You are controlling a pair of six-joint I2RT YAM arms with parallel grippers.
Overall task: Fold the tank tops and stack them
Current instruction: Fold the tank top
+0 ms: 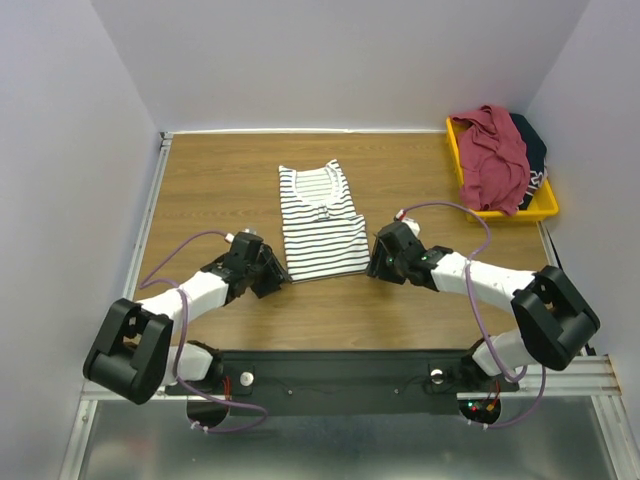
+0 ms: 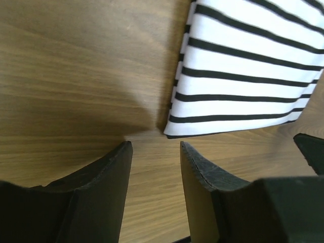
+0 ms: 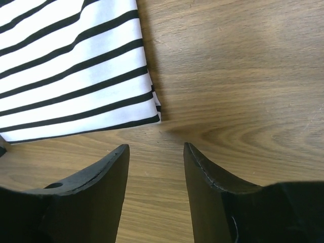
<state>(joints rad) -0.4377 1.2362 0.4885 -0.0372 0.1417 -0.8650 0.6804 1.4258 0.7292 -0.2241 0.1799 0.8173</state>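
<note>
Lying in yellow bin [image 1: 545,206]: maroon top [image 1: 495,160].

links white [image 1: 195,292] | joints black [image 1: 130,350] | cables purple [image 1: 440,204] | end effector fingers [image 2: 101,182] black, curved

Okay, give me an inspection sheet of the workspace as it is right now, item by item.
Surface: wooden table, bare around the cloth.
Job's things: striped tank top lies flat mid-table; maroon top and dark top are heaped in the yellow bin at the far right corner.
Clutter: nothing seen.
End effectors: left end effector and right end effector are open and empty, low beside the striped top's near corners.
Cables: purple cables loop along both arms, off the cloth.
Surroundings: plain white walls.
</note>
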